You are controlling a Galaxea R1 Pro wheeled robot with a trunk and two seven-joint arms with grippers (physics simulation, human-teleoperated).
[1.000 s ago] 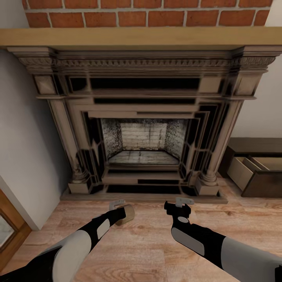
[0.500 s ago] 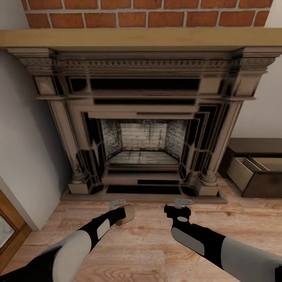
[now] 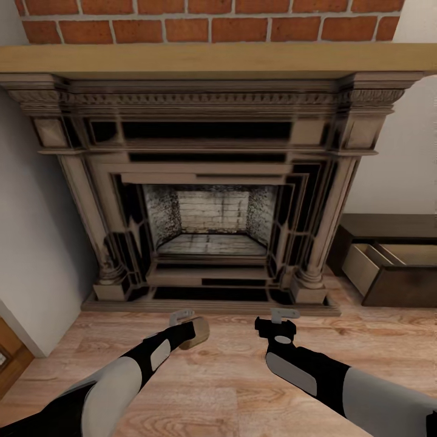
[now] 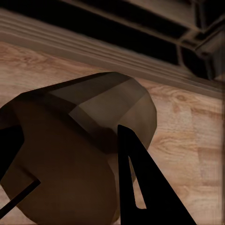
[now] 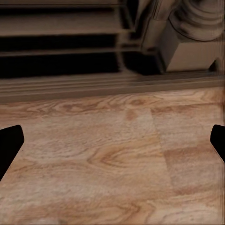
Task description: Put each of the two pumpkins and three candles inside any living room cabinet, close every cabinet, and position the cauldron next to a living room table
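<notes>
left gripper jaws hold one candle | right gripper jaws wide, empty | cabinet drawer open, storing remains

One candle is in view, a stubby beige cylinder clamped in the left gripper. One cabinet stands well off to the outer side of the right gripper, with one drawer pulled open. One fireplace rises ahead of both grippers. Two grippers are counted.
</notes>
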